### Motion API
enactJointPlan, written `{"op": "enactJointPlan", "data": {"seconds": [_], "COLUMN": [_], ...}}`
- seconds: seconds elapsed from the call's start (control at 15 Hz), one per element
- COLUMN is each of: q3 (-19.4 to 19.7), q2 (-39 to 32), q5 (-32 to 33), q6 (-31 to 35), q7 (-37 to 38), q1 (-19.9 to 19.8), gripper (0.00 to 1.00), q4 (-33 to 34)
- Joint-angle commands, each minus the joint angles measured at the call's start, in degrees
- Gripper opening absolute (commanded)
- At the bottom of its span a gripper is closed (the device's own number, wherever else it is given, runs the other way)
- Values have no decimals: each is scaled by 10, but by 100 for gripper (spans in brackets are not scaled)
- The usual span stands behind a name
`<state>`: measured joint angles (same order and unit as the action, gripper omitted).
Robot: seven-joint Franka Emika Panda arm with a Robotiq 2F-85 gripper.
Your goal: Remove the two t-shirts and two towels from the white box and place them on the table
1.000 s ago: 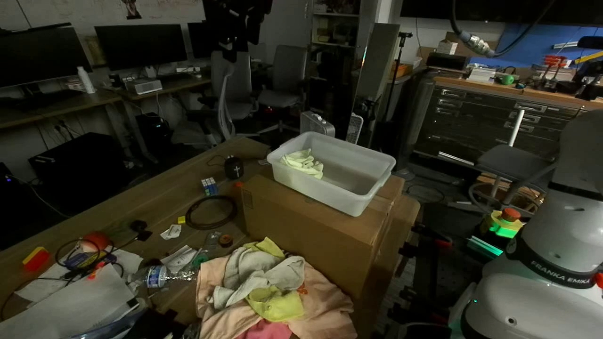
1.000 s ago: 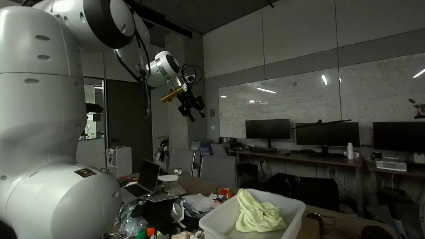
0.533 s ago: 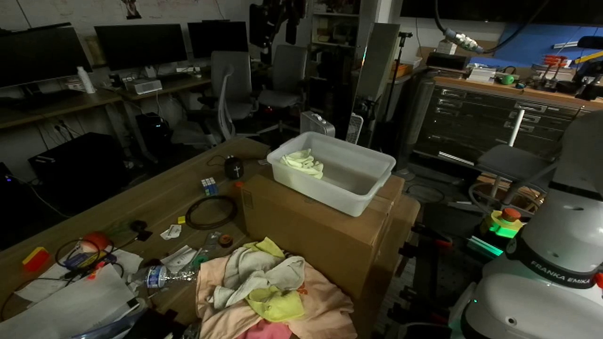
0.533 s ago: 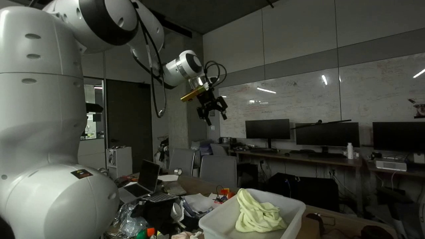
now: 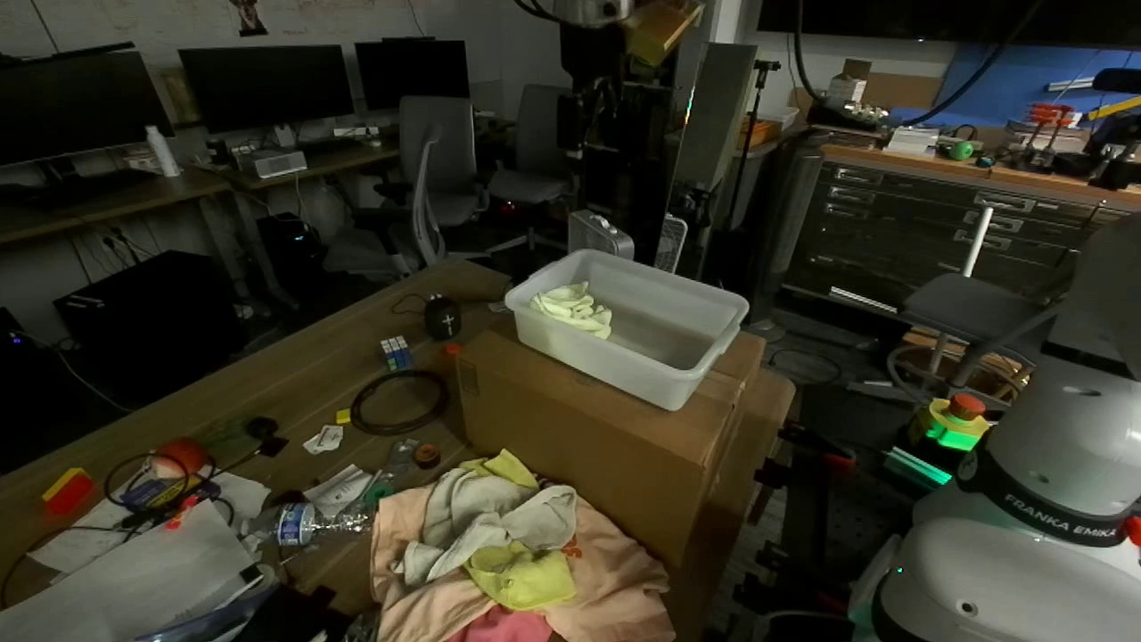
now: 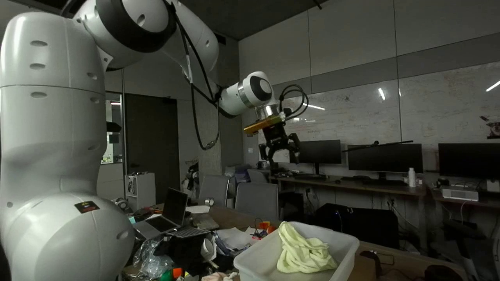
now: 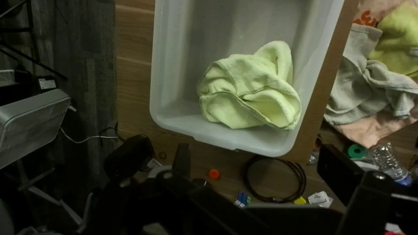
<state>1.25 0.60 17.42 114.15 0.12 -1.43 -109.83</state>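
Note:
The white box point(image 5: 606, 358) stands on a cardboard box; it also shows in an exterior view point(image 6: 256, 259) and the wrist view point(image 7: 209, 29). One crumpled pale yellow-green towel point(image 7: 248, 91) lies in it, near one end, seen in both exterior views point(image 5: 570, 308) point(image 6: 302, 253). My gripper point(image 6: 284, 160) is open and empty, well above the box and apart from the towel; its spread fingers frame the lower wrist view point(image 7: 256, 158). On the table point(image 5: 294, 357) lies a pile: a peach shirt point(image 5: 615, 593), a grey cloth point(image 5: 472, 513), a yellow cloth point(image 5: 521, 578) and a pink cloth point(image 5: 504, 626).
The brown cardboard box point(image 5: 570, 437) raises the white box above the table. A coiled cable point(image 5: 398, 403), a puzzle cube point(image 5: 396, 353), a black round device point(image 5: 442, 317) and a plastic bottle point(image 5: 299, 523) lie on the table. A laptop point(image 6: 172, 210) stands near the arm's base.
My open gripper has swung over toward the box and come lower, moving right and down in an exterior view. The box, the towel and the cloth pile have not moved.

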Motion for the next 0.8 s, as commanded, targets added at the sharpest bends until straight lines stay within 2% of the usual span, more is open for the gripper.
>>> {"op": "enactJointPlan", "data": {"seconds": [0.0, 0.33, 0.73], "q3": [20, 37, 37], "q2": [-26, -80, -144], "q5": [-39, -96, -135], "q6": [37, 74, 109], "q7": [-82, -162, -192], "q1": [-19, -47, -73], "gripper": [100, 100, 100], "q4": [-10, -16, -7]}}
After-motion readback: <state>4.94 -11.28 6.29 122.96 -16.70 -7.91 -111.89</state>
